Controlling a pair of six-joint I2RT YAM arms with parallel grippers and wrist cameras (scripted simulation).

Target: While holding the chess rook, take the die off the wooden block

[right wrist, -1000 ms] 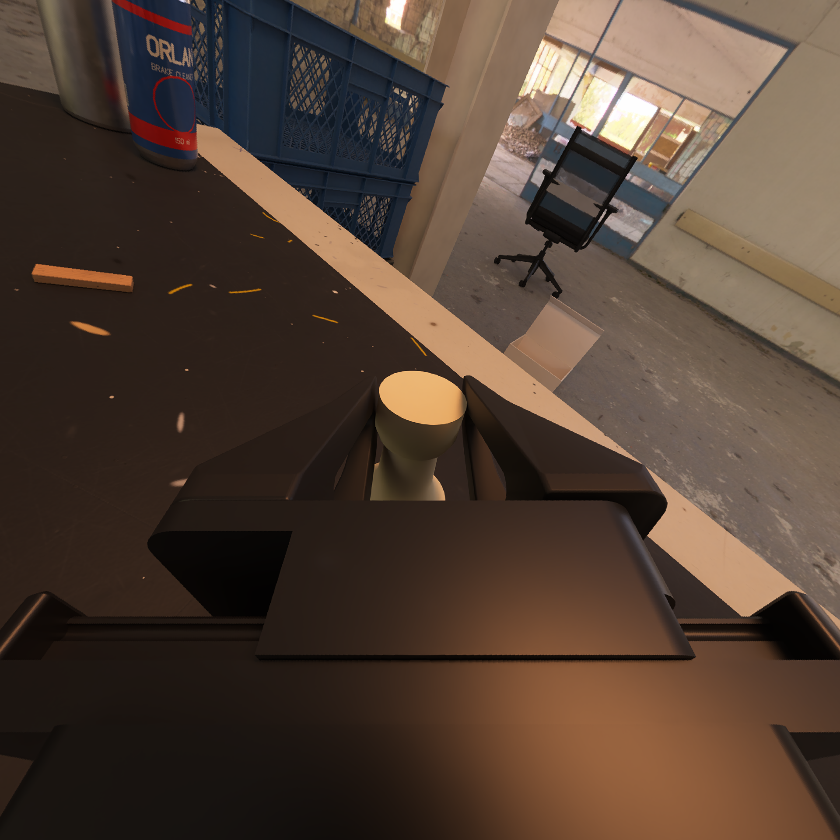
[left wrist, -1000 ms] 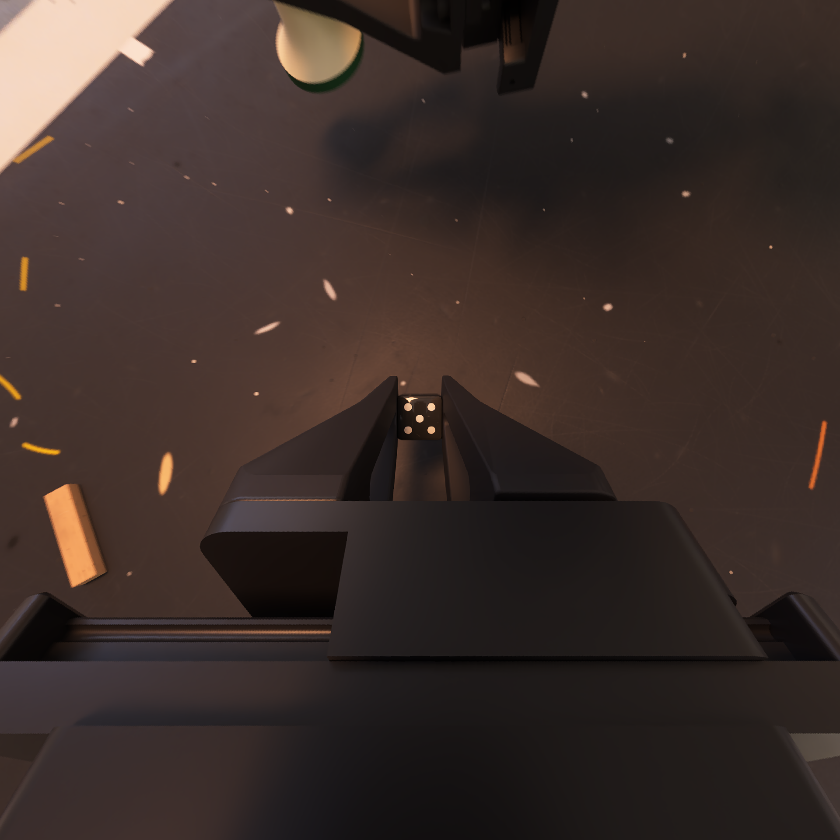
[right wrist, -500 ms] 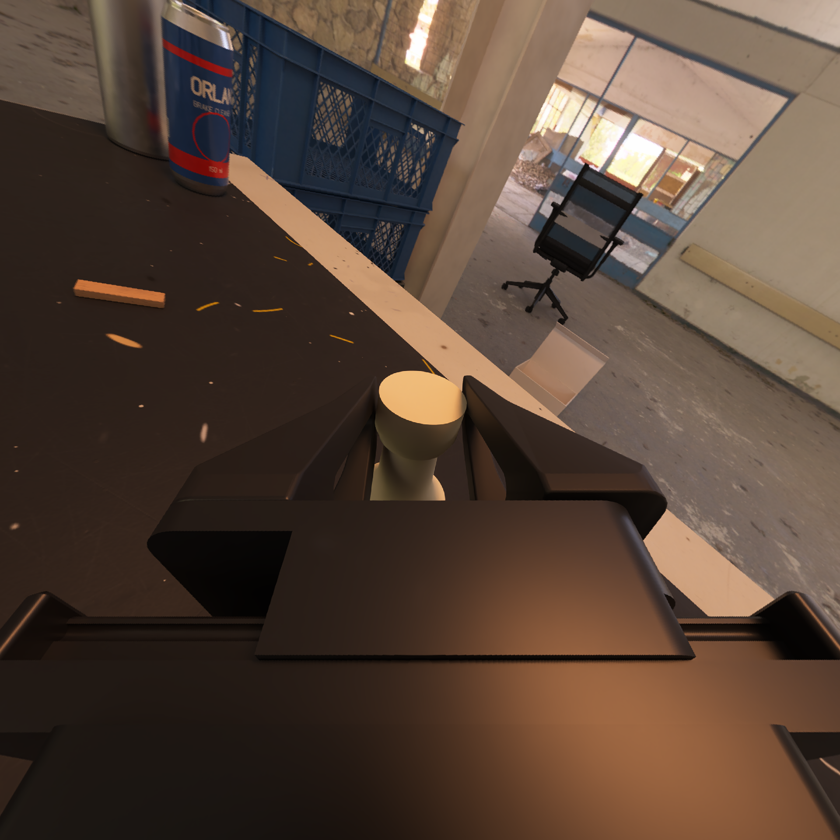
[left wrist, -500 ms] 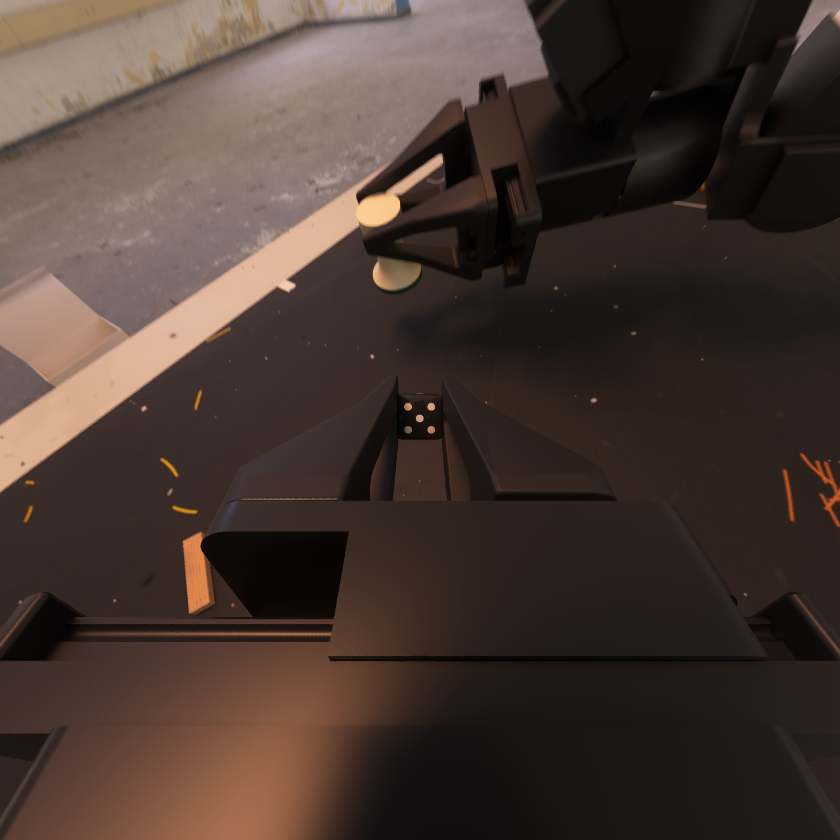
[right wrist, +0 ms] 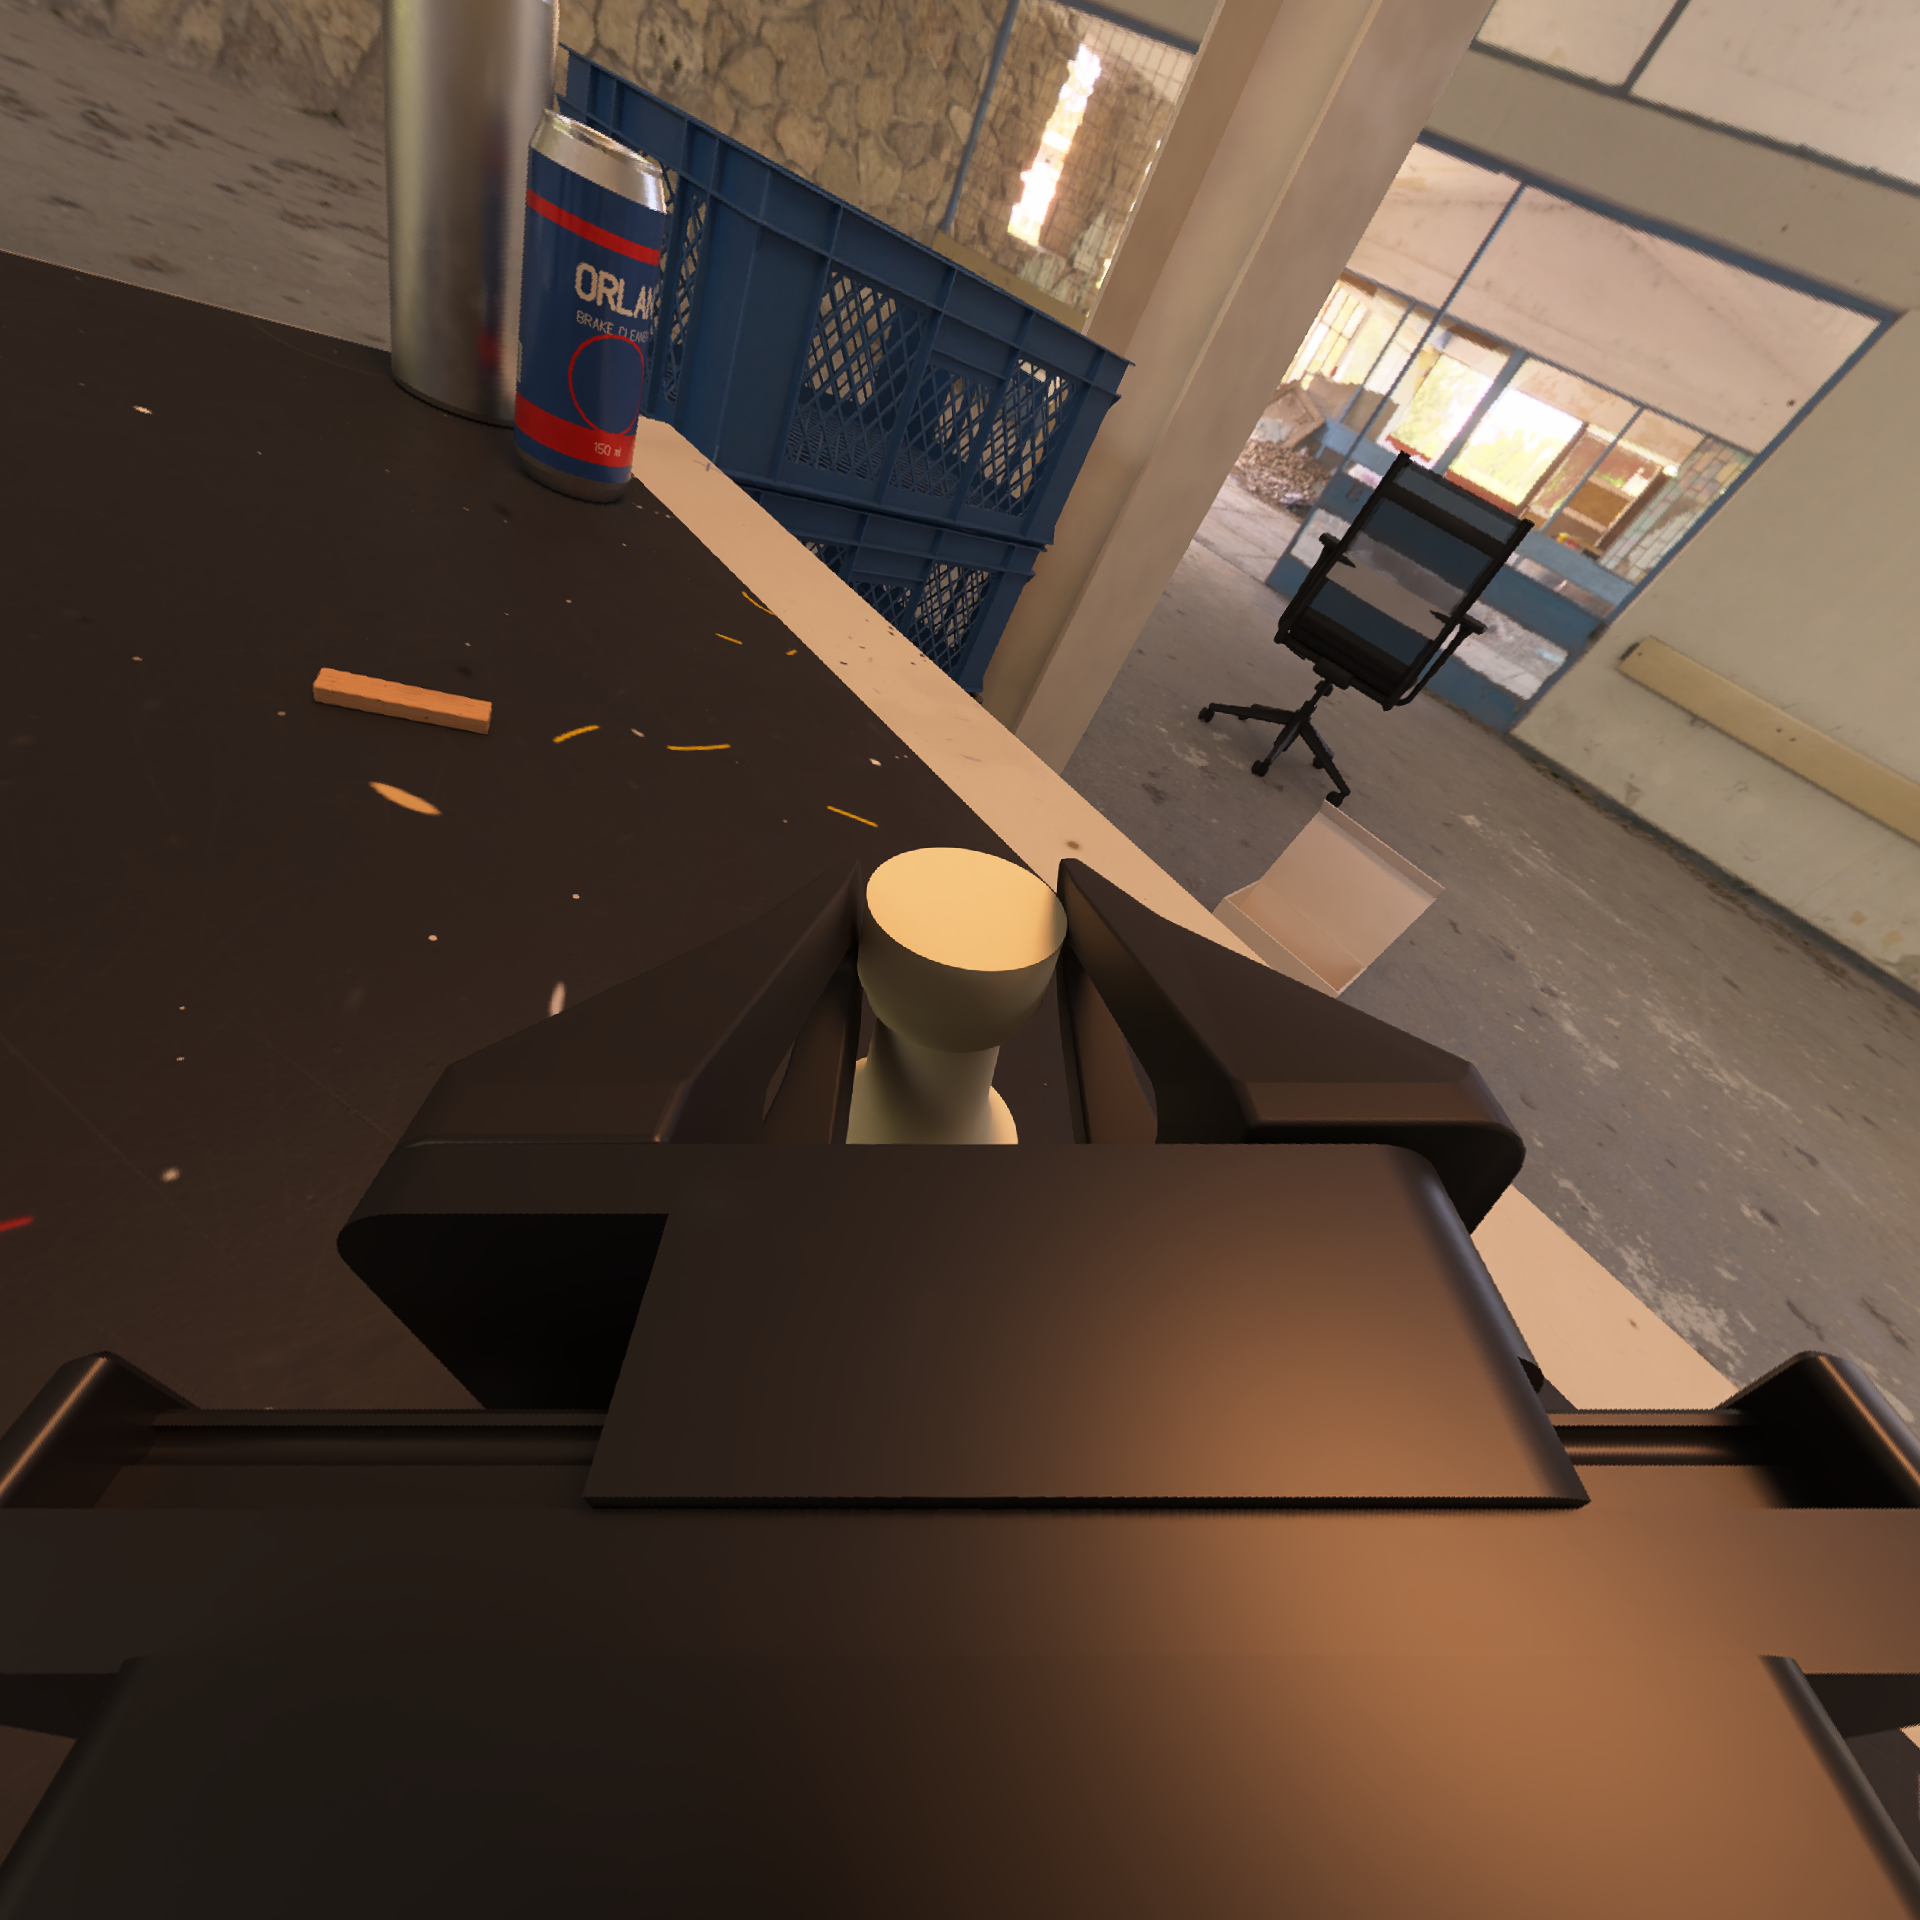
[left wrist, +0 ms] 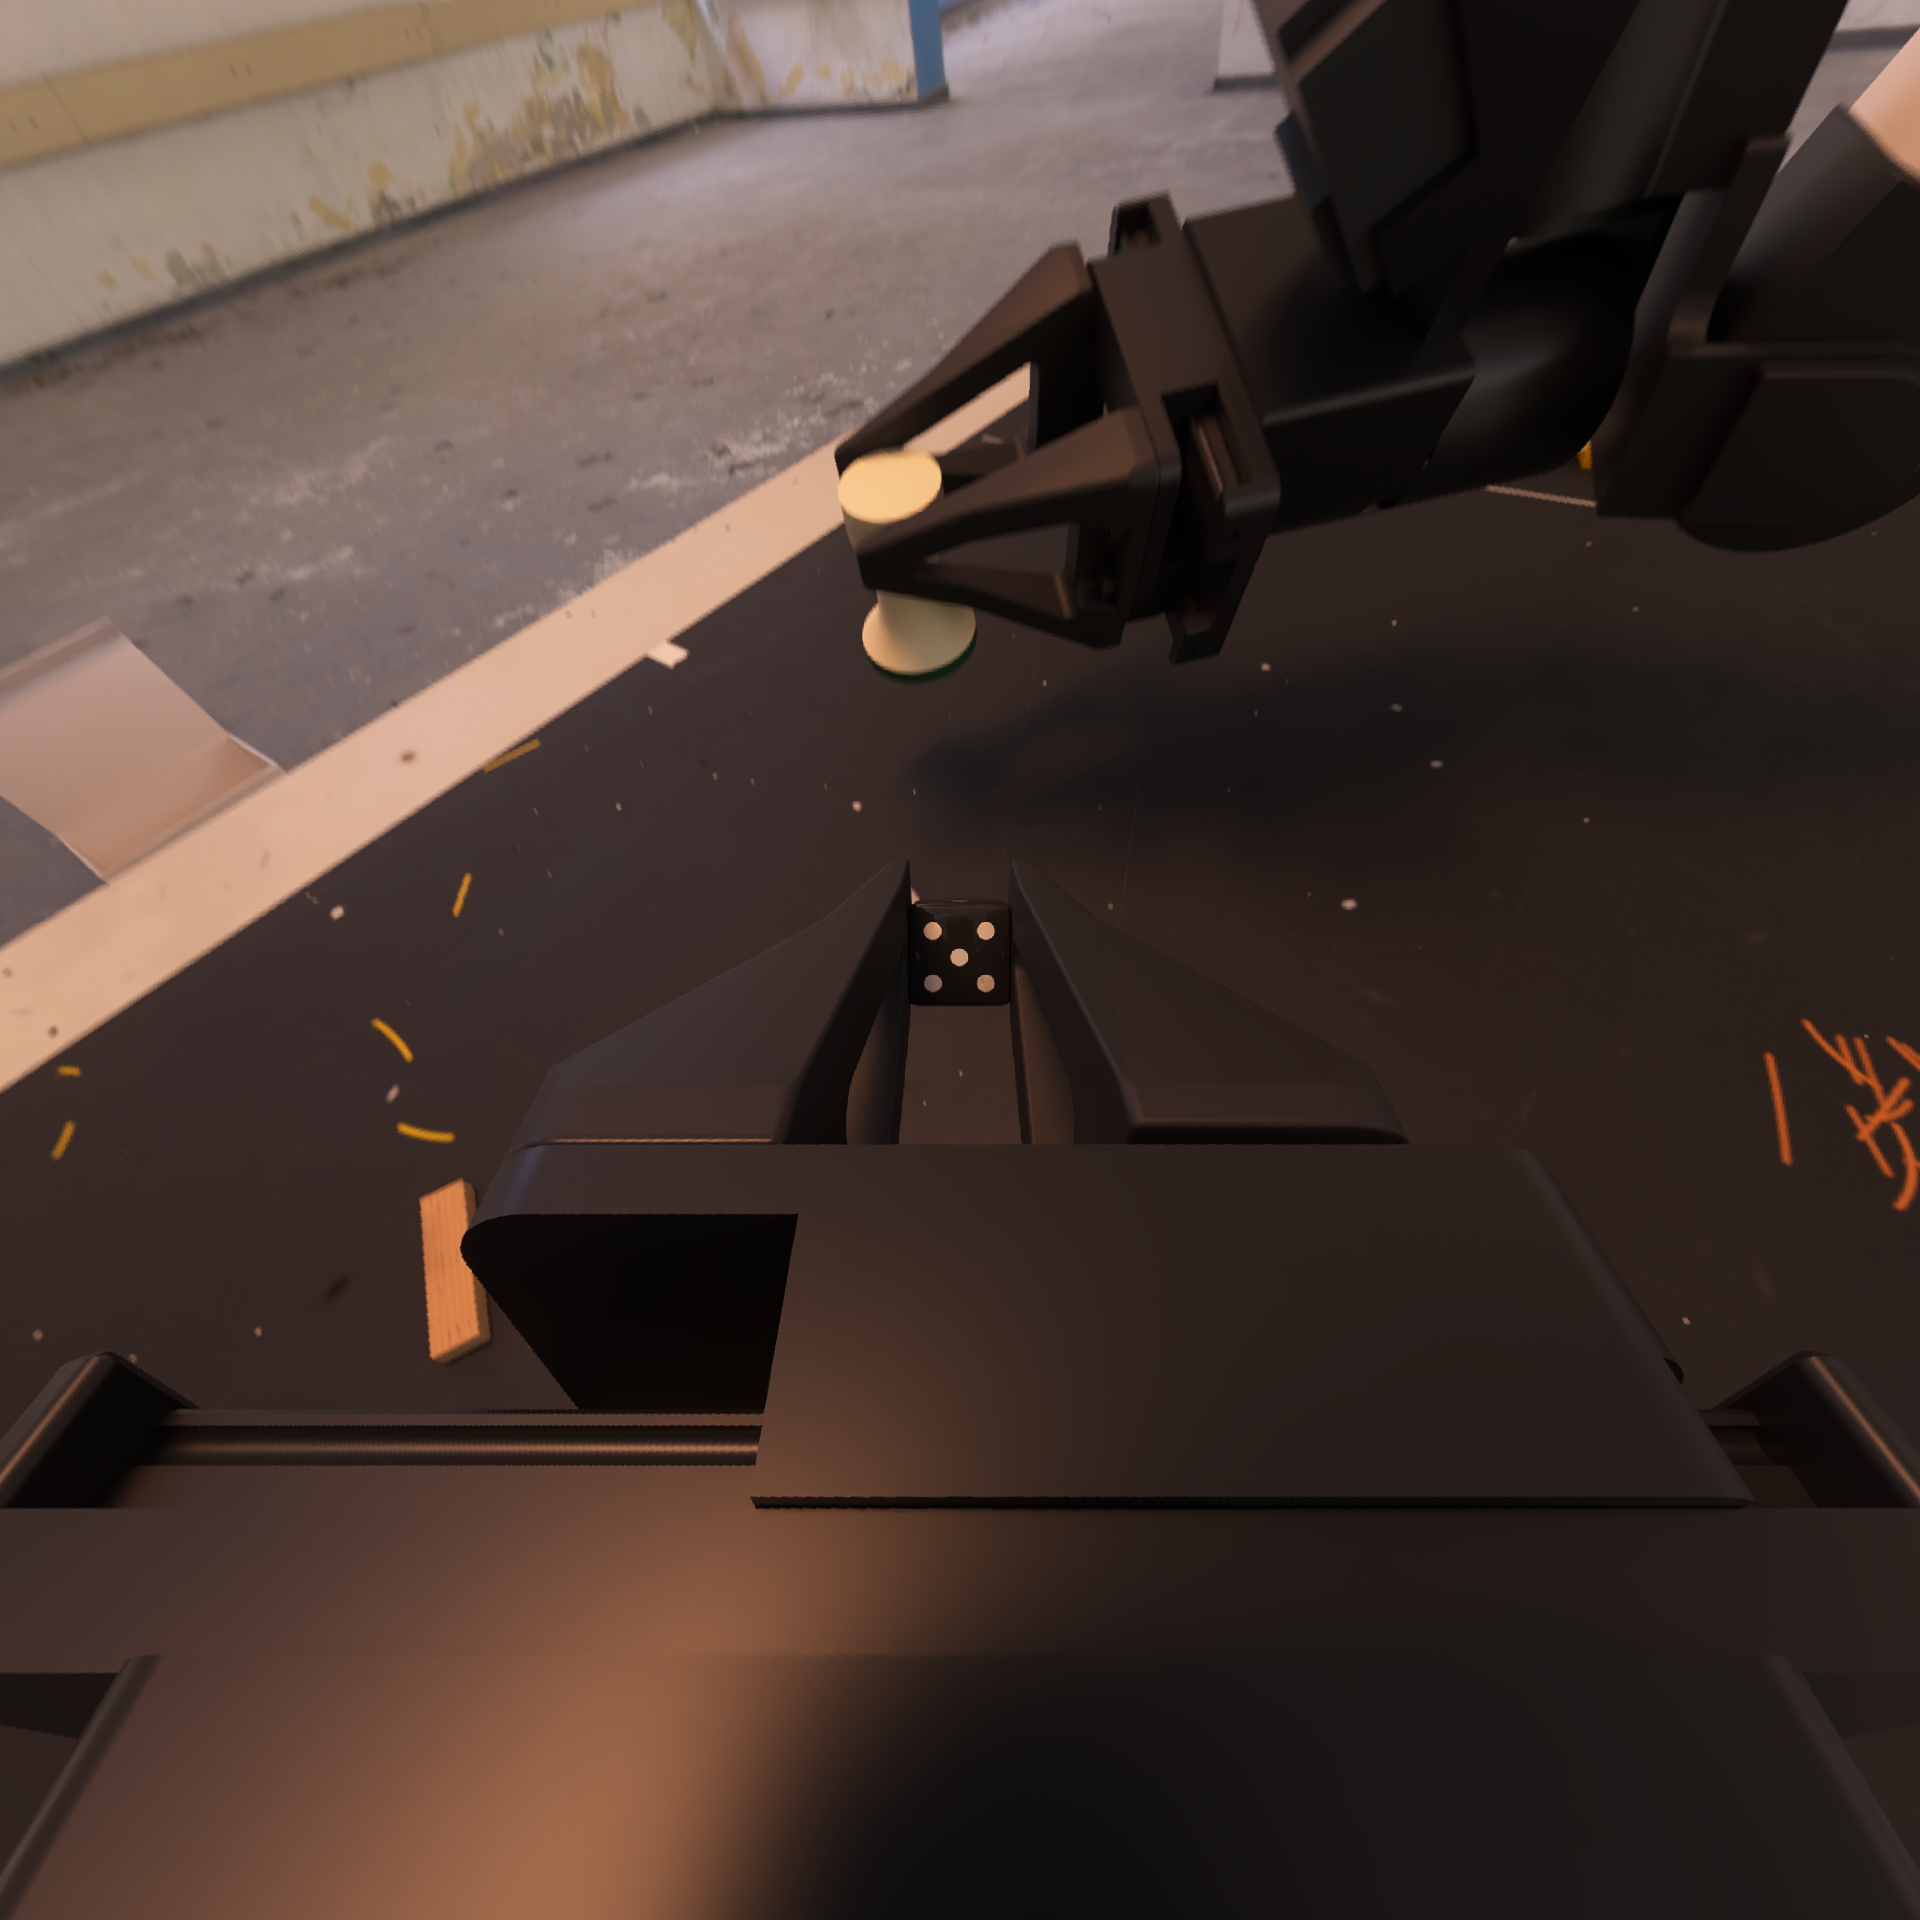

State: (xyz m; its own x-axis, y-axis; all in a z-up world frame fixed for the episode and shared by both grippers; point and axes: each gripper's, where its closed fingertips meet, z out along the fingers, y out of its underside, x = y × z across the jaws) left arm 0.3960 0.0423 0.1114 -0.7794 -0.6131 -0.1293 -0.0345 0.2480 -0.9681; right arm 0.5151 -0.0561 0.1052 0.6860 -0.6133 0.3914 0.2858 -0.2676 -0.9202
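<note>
My left gripper [left wrist: 959, 894] is shut on a small black die [left wrist: 958, 954] with white pips and holds it above the dark table. The flat wooden block [left wrist: 450, 1270] lies on the table to the lower left, half hidden by the gripper body, with nothing on it; it also shows in the right wrist view [right wrist: 401, 698]. My right gripper [right wrist: 961, 883] is shut on the cream chess rook [right wrist: 961, 956] and holds it in the air near the table's edge. The right gripper [left wrist: 873, 520] with the rook [left wrist: 902, 561] also shows in the left wrist view, beyond the die.
A blue can [right wrist: 587, 312] and a silver cylinder [right wrist: 457, 197] stand at the table's far corner. Blue crates [right wrist: 873, 395], a pillar, an office chair [right wrist: 1371, 623] and an open box [right wrist: 1330, 914] are on the floor past the pale table edge [right wrist: 883, 675].
The left wrist view has tilted up from looking down at the table to looking across it, die still held. The right gripper with the rook has shifted slightly; the can and block appear lower.
</note>
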